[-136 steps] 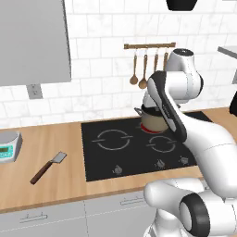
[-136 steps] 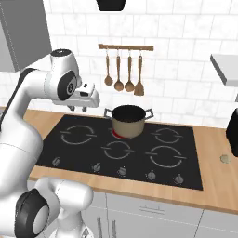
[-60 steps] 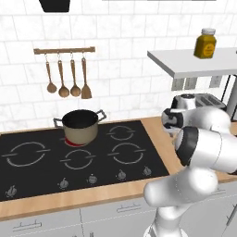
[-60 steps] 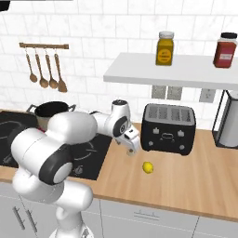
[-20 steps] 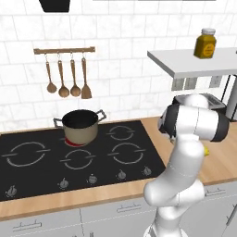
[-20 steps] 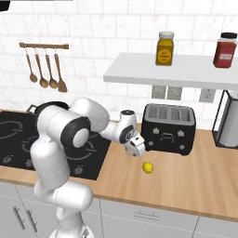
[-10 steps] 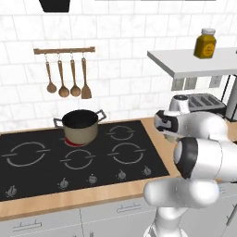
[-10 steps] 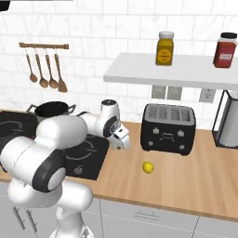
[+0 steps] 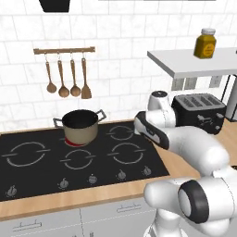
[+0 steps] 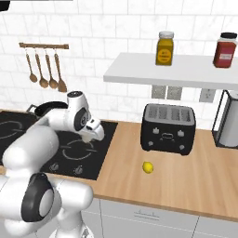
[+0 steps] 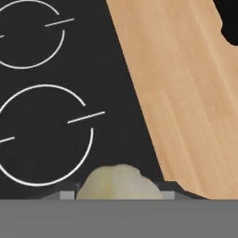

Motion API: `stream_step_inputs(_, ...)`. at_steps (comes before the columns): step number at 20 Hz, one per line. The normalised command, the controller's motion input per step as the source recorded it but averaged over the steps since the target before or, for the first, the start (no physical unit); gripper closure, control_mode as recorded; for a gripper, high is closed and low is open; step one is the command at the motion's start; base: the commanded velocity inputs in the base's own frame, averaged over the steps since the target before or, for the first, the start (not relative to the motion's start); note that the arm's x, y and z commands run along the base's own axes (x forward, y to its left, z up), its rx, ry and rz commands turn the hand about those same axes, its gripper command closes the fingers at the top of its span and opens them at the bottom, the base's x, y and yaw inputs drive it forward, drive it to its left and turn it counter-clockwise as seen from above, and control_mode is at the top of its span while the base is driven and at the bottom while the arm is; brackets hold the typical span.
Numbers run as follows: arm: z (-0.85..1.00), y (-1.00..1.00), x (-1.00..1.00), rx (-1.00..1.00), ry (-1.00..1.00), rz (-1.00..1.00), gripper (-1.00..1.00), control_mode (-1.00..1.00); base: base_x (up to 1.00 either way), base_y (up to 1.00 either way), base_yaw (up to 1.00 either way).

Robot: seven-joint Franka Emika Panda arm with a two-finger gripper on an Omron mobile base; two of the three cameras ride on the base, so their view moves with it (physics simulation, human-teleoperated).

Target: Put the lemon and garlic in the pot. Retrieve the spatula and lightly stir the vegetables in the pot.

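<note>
Bright, even rendered light with no glare. Shadows are soft and faint. The hand view looks slightly blurred.

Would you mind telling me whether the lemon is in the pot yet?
No, it is out. The lemon lies on the wooden counter in front of the toaster, well away from the pot on the hob.

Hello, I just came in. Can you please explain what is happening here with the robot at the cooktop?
The white arm is over the right part of the cooktop, and its gripper holds a pale, rounded thing that looks like the garlic. The pot stands on a rear burner, apart from the gripper. The lemon lies on the wooden counter in front of the toaster, so it is not in the pot yet.
</note>
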Motion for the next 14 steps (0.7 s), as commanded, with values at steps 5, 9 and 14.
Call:
stream_step_inputs(5, 0.51, 1.0, 0.42, 0.0, 0.0, 0.29, 1.0, -1.0, 0.0, 0.0, 0.0)
stream_step_inputs(9, 0.46, 1.0, 0.43, 0.0, 0.0, 0.28, 1.0, -1.0, 0.0, 0.0, 0.0)
stream_step_inputs(14, 0.35, 1.0, 0.47, 0.0, 0.0, 0.25, 1.0, -1.0, 0.0, 0.0, 0.0)
